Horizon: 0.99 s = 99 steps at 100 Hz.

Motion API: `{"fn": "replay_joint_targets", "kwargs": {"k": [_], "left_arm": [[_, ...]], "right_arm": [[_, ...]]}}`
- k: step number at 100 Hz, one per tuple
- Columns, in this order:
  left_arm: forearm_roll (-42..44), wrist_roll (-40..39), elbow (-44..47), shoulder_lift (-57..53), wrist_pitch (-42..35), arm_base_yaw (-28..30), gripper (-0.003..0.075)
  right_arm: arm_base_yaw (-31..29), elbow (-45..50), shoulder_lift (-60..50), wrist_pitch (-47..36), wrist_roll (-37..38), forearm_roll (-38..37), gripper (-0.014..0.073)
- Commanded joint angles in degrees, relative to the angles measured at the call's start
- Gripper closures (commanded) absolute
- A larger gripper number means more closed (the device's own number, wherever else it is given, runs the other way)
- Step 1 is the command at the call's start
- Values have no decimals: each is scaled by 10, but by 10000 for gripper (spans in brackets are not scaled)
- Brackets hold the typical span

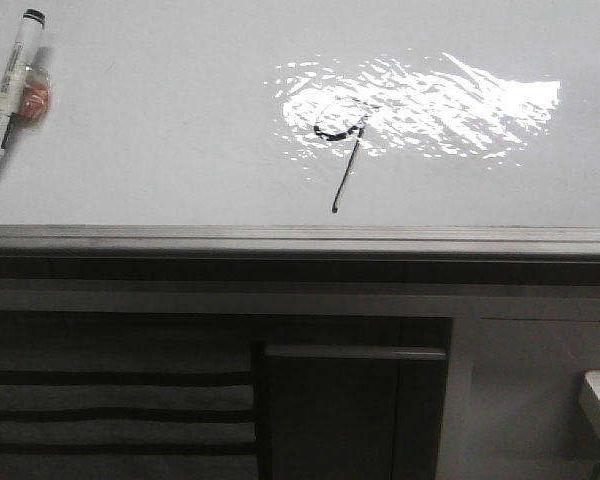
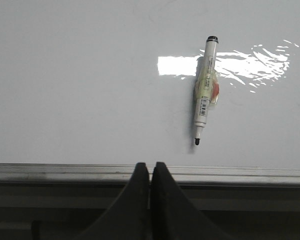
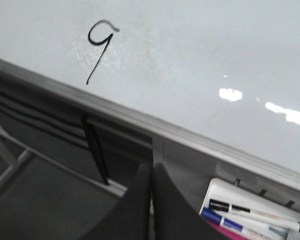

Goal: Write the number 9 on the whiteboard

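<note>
1. My left gripper (image 2: 149, 172) and right gripper (image 3: 150, 175) are both clenched on nothing, fingers pressed together off the board's near edge.
2. Beside my right gripper, a white tray (image 3: 220, 192) holds capped markers (image 3: 250, 220).
3. Farther on, the whiteboard (image 1: 180, 130) bears the number 9 (image 1: 342, 150), its loop in glare.
4. At the board's left lies an uncapped marker (image 1: 8, 95).

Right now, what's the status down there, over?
Left gripper and right gripper jaws shut, empty. Black ink number 9 written on glossy white whiteboard. White marker pen lying uncapped at board's left. Nothing blocking.
</note>
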Motion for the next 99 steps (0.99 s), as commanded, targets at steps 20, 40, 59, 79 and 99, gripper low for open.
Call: {"fn": "replay_joint_targets", "kwargs": {"k": [20, 40, 59, 79, 99], "left_arm": [[-5, -5, 16, -15, -41, 1, 741], [-5, -5, 16, -15, -41, 1, 741], [-5, -5, 16, -15, -41, 1, 741], [-5, -5, 16, -15, -41, 1, 741], [-5, -5, 16, -15, -41, 1, 741]], "right_arm": [[-153, 227, -150, -342, 1, -13, 666], [-214, 335, -219, -424, 1, 47, 666], [-221, 333, -219, -408, 1, 47, 666], [-221, 333, -219, -407, 1, 47, 666], [-221, 333, -219, -405, 1, 47, 666]]}}
